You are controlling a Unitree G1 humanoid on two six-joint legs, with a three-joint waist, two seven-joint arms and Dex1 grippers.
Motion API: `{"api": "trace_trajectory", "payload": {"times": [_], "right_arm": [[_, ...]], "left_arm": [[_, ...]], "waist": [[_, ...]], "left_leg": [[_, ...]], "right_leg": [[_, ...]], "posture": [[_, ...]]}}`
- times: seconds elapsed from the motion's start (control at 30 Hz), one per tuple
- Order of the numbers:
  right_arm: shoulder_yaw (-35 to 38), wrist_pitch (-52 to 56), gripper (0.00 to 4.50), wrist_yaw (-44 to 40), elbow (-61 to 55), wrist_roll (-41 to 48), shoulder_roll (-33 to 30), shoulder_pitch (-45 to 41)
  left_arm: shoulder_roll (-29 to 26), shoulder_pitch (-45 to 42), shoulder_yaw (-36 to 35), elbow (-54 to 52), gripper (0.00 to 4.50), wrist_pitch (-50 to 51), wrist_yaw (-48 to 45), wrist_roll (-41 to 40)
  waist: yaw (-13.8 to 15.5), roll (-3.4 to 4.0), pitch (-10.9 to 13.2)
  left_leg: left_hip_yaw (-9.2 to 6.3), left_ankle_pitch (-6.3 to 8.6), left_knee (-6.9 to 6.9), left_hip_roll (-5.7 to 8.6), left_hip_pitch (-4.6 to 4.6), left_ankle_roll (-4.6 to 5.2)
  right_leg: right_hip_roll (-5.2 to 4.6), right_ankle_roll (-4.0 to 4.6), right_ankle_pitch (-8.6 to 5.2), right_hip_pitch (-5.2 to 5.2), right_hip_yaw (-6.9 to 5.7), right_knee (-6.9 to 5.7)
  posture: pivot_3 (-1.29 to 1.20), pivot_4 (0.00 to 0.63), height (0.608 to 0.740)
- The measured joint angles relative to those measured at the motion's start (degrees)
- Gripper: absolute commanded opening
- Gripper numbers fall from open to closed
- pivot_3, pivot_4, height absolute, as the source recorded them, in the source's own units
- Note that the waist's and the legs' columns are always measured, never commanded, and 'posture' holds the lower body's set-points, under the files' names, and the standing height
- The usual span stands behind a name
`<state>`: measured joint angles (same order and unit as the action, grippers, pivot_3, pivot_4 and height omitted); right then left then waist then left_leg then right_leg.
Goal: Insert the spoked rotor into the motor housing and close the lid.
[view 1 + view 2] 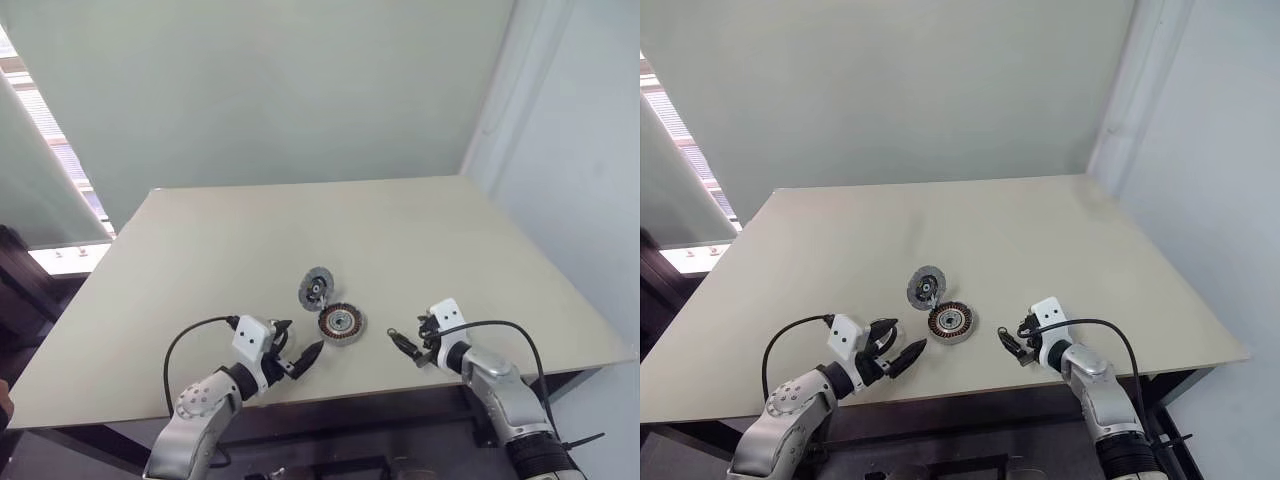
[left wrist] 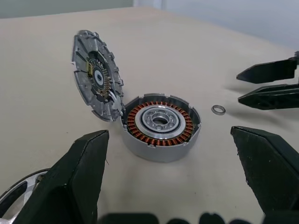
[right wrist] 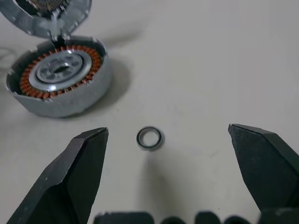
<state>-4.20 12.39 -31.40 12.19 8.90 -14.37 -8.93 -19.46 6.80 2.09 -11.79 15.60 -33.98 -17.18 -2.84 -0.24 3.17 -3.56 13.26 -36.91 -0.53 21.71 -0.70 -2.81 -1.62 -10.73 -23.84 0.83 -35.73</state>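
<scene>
The motor housing (image 1: pixel 340 322) sits on the table near the front edge, its copper windings (image 2: pixel 159 122) facing up around a silver centre. The grey lid (image 1: pixel 317 287) stands tilted open against the housing's far rim, inner side showing (image 2: pixel 96 77). My left gripper (image 1: pixel 297 340) is open just left of the housing, with nothing between its fingers. A shiny wheel with a dark rim (image 2: pixel 16 196), likely the spoked rotor, peeks out beside the left gripper's finger, mostly hidden. My right gripper (image 1: pixel 403 345) is open to the right of the housing, low over the table.
A tiny thin metal ring (image 3: pixel 149 138) lies on the table between the right gripper's fingers and the housing (image 3: pixel 58 77). The beige table (image 1: pixel 300 220) stretches away behind the parts. Its front edge runs just under both wrists.
</scene>
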Motion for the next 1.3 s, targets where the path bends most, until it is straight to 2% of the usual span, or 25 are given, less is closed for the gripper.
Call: {"api": "trace_trajectory", "payload": {"times": [0.43,1.03,1.13,1.3], "right_arm": [[-1.64,-3.82,4.5,0.65,7.6,-1.59,3.28,-2.38],[-2.15,-7.16,4.5,1.37,13.99,-3.43,4.54,-5.06],[-2.13,-7.61,3.88,1.54,15.21,-3.52,4.56,-5.82],[-1.77,-8.32,2.14,1.77,16.44,-4.0,4.52,-6.33]], "left_arm": [[-0.57,-0.11,2.02,1.49,4.47,-1.28,-1.14,1.06],[-0.5,-0.12,2.35,2.58,4.47,-2.61,-1.6,2.15],[-0.48,-0.13,2.37,2.89,4.5,-2.79,-1.63,2.27],[-0.48,-0.13,2.37,3.15,4.5,-3.04,-1.65,2.73]], "waist": [[0.0,0.05,0.02],[-0.03,0.09,0.03],[-0.03,0.1,0.03],[-0.03,0.1,0.02]], "left_leg": [[0.0,-0.09,0.0,0.0,0.0,0.14],[0.0,-0.09,0.0,0.0,-0.07,0.15],[0.01,-0.09,0.0,-0.01,-0.09,0.15],[0.0,-0.09,0.0,-0.01,-0.09,0.15]], "right_leg": [[0.0,0.0,0.0,0.01,0.0,-0.01],[0.02,0.0,0.0,0.06,0.01,-0.03],[0.02,0.0,0.0,0.08,0.01,-0.03],[0.02,0.0,0.0,0.08,0.01,-0.04]], "posture": [[0.0,0.0,0.74],[0.0,0.0,0.74],[0.0,0.0,0.74],[0.0,0.0,0.74]]}}
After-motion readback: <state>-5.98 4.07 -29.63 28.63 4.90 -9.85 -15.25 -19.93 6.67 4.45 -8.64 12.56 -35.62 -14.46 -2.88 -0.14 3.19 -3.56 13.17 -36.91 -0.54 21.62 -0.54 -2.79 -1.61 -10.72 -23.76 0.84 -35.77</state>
